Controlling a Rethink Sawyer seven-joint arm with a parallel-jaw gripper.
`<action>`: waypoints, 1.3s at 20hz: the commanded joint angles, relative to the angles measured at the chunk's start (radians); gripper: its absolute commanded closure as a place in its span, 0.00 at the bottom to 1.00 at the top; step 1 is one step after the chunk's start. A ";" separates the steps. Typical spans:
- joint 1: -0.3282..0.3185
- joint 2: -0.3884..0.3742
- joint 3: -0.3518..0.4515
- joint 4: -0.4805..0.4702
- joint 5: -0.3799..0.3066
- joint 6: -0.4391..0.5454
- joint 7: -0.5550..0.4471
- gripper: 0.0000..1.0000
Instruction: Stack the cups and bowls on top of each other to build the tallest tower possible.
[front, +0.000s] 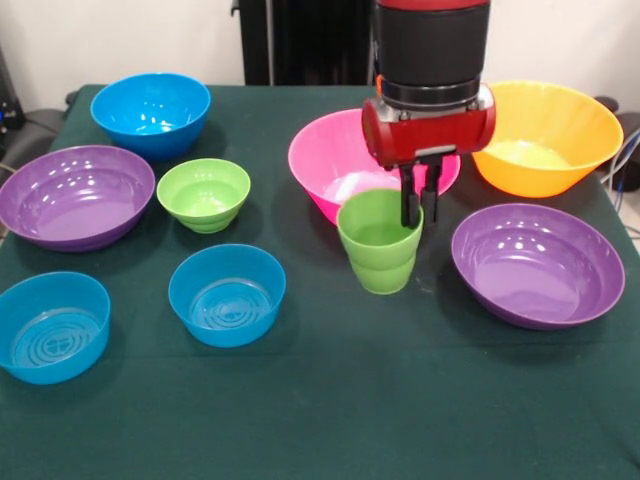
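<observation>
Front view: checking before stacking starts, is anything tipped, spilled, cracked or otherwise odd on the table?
Nothing stands out. Every bowl sits upright and apart on the green cloth, none stacked yet. The green cup stands upright, with the gripper at its rim.

Lime green ridged cup (380, 245) upright mid-table, pink bowl (335, 160) just behind, yellow-orange bowl (555, 135) far right, purple bowls near right (538, 265) and left (75, 195), three blue bowls left (150, 112) (227, 294) (52, 325), small green bowl (204, 194) among them.

Front camera looks down across the table (320, 420) (near, slightly raised).
</observation>
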 joint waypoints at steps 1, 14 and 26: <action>-0.023 0.127 0.023 -0.123 -0.064 0.069 -0.069 1.00; 0.012 0.236 0.036 -0.361 -0.078 0.145 -0.131 1.00; 0.049 0.236 0.007 -0.415 -0.099 0.173 -0.112 1.00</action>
